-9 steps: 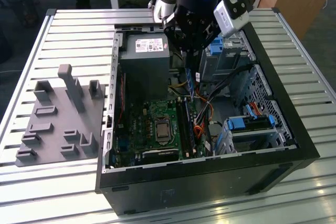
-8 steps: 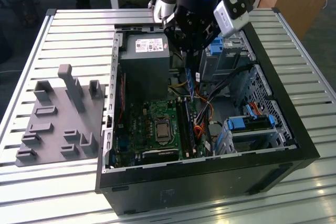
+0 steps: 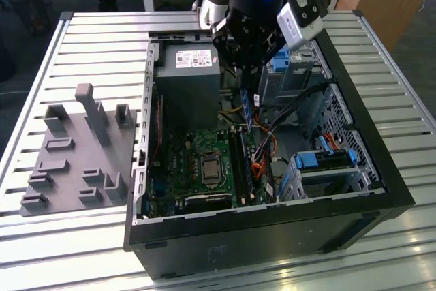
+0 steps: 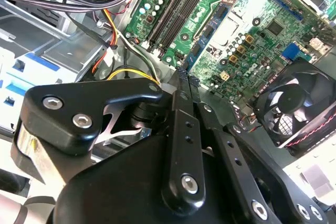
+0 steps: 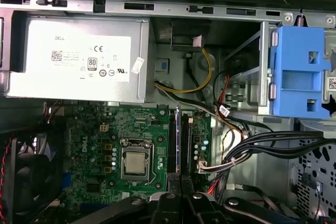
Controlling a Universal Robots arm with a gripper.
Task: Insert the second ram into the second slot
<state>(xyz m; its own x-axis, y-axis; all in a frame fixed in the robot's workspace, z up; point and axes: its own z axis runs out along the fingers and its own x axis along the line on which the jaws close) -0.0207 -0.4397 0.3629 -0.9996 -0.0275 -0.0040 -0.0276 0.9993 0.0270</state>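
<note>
My gripper (image 3: 246, 78) hangs over the open computer case (image 3: 354, 195) and is shut on the second ram (image 3: 247, 108), a thin dark blue stick pointing down toward the motherboard (image 3: 204, 168). In the first wrist view the ram (image 5: 177, 145) shows edge-on as a blue line ahead of the gripper (image 5: 181, 196), lying over the black memory slots (image 5: 170, 148) beside the processor socket (image 5: 135, 163). The second wrist view shows the shut gripper (image 4: 181, 88) with the ram's tip (image 4: 185, 75) above the board, apart from the slots (image 4: 173, 9).
A grey power supply (image 3: 187, 83) stands beside the gripper inside the case. Bundled cables (image 3: 293, 110) and blue drive brackets (image 3: 323, 161) fill the exterior view's right side. A fan (image 4: 294, 103) sits by the board. A grey fixture plate (image 3: 78, 155) lies on the slatted table.
</note>
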